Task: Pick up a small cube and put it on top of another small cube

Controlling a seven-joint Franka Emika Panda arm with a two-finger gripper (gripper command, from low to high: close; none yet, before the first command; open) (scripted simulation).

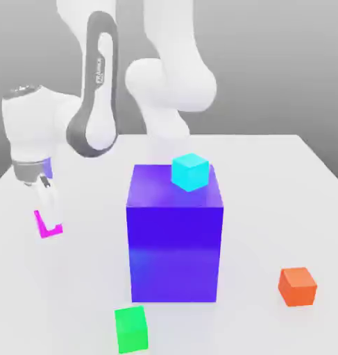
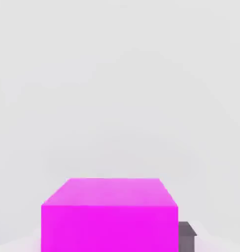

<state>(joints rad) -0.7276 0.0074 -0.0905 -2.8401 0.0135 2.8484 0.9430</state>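
The small cube (image 1: 41, 225) is bright magenta and sits at the table's surface on the exterior view's left. My gripper (image 1: 49, 220) reaches down over it from above, and its white fingers (image 1: 48, 201) cover most of the cube's front. The jaws are shut on the cube's sides. In the hand view the same small cube (image 2: 109, 216) is close up, with one dark fingertip (image 2: 187, 235) pressed beside it. A cyan cube (image 1: 191, 171) rests on top of the big blue-purple block (image 1: 175, 243).
The big block stands mid-table, to the exterior view's right of my gripper. A green cube (image 1: 131, 328) lies in front of it near the table's front edge. An orange cube (image 1: 297, 286) lies at the exterior view's right. The arm's white links rise behind the block.
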